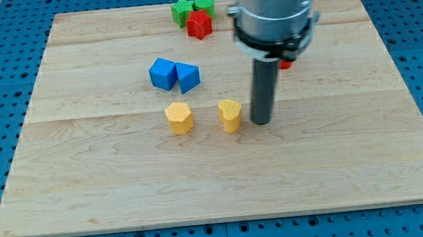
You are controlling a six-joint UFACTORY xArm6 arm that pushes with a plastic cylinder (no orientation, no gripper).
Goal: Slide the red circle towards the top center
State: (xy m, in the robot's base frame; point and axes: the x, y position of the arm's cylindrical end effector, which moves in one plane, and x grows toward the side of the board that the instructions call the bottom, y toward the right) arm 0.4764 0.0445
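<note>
The red circle shows only as a small red sliver behind the arm's body, right of centre on the wooden board; most of it is hidden. My tip rests on the board below that sliver and just right of a yellow block. The tip is apart from the red circle.
A second yellow block lies left of the first. A blue cube and a blue triangular block touch each other above them. At the view's top sit a green star, a green circle and a red star.
</note>
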